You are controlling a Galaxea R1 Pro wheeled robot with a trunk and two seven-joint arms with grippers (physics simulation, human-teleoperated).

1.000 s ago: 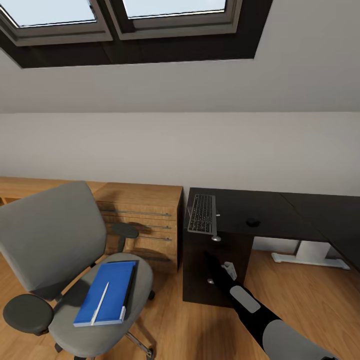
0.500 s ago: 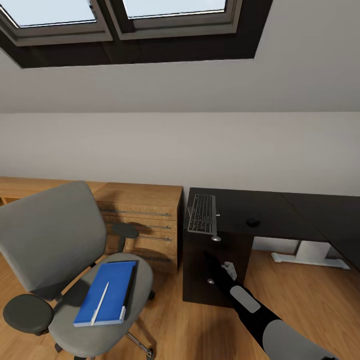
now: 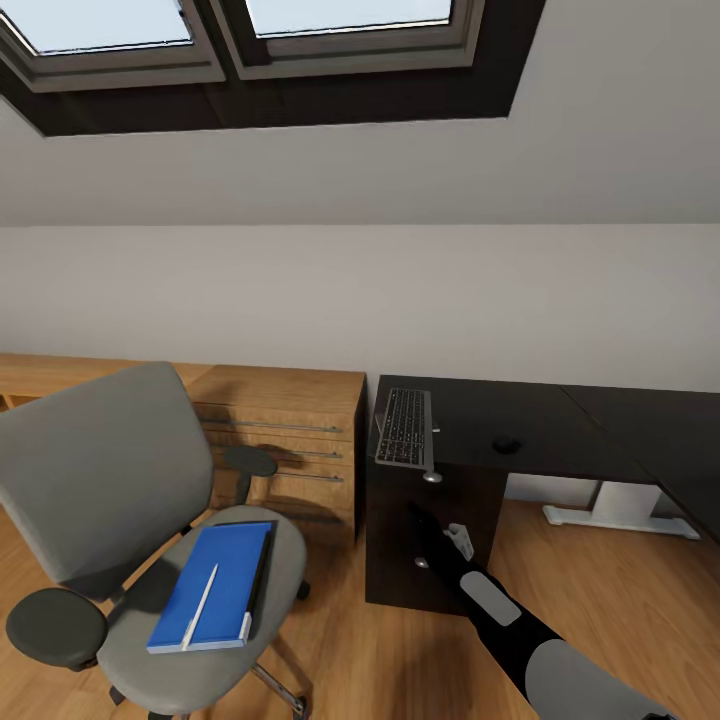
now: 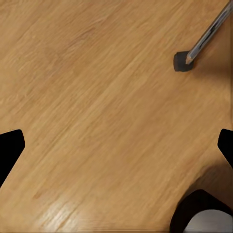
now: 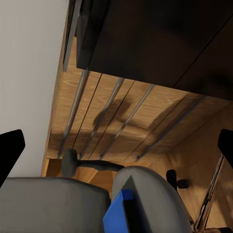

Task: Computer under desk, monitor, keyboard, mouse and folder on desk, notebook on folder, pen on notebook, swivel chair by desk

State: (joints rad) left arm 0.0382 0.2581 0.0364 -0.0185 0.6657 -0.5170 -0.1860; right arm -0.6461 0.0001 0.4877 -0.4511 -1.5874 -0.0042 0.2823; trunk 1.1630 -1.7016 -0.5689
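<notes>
The grey swivel chair (image 3: pixel 105 490) stands on the floor left of the black desk (image 3: pixel 560 425). The blue folder (image 3: pixel 213 585) lies on its seat with the white pen (image 3: pixel 200 605) on top. A dark grey strip, the notebook (image 3: pixel 262 568), shows along the folder's right edge. The keyboard (image 3: pixel 404 427) lies at the desk's left end, and the mouse (image 3: pixel 506 444) sits a little to its right. My right gripper (image 3: pixel 420 518) hangs open in front of the desk's drawers, facing the chair seat (image 5: pixel 145 194) and folder (image 5: pixel 119 213). My left gripper (image 4: pixel 116 145) is open above bare floor. The monitor and computer are out of view.
A light wood cabinet (image 3: pixel 290 440) with long bar handles stands between chair and desk. The desk's white metal leg (image 3: pixel 620 508) is at right. A chair caster (image 4: pixel 182 61) and a silver base spoke (image 4: pixel 208 34) lie under my left gripper. The sloped wall carries skylights (image 3: pixel 250 40).
</notes>
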